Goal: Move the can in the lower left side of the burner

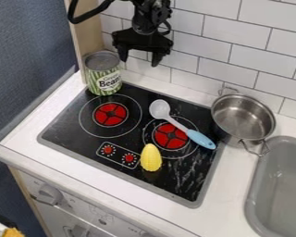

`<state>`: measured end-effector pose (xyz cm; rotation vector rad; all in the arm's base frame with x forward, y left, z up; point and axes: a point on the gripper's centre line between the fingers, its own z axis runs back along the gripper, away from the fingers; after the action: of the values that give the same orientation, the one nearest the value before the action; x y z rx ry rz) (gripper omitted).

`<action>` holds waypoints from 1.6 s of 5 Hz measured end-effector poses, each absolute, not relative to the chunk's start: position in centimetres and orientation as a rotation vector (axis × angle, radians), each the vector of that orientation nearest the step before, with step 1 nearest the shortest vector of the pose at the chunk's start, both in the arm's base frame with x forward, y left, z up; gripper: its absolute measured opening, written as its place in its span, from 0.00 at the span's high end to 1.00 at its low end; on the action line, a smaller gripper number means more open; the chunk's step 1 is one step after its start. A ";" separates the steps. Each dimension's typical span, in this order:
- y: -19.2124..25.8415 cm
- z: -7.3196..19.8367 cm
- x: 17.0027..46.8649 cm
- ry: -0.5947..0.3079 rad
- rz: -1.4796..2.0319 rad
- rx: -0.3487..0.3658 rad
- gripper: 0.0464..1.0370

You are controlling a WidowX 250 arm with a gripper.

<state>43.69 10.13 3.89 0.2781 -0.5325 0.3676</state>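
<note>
The black gripper (139, 61) hangs at the top of the camera view, left of the middle, in front of the white tiled wall (237, 59); its two fingers stand well apart, pointing down, with nothing held between them. Just beside it, lower and to the left in the view, is the can (103, 76) — green and white, with a beans label — standing upright at the upper left corner of the black stovetop (70, 125), near the wooden post (89, 28). Just below the can is the left burner (110, 114), its red centre ringed by a thin pale circle. Right of that lies a spoon (158, 109) with a pale grey bowl and a light blue handle, slanting down to the right across the right burner (169, 137). Nearer the front, the yellow corn (151, 158) rests on the stovetop — just beside the two small printed red dials (118, 155). Past the stovetop's right edge, a metal pot (242, 115) with two looped handles sits near the wall, and the grey sink (280, 185) is set into the white counter (237, 176) at the lower right.
</note>
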 end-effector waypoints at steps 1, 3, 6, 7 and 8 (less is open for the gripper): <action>11.2 2.8 43.8 -0.504 0.351 0.322 0.04; 15.7 2.4 43.3 -0.455 0.482 0.395 0.04; 14.5 1.7 40.0 -0.328 0.498 0.340 0.04; 14.0 2.4 38.2 -0.294 0.481 0.308 0.04; 13.7 2.9 36.4 -0.263 0.462 0.309 0.04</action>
<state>36.40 13.68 2.88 0.3094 -0.2626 0.4620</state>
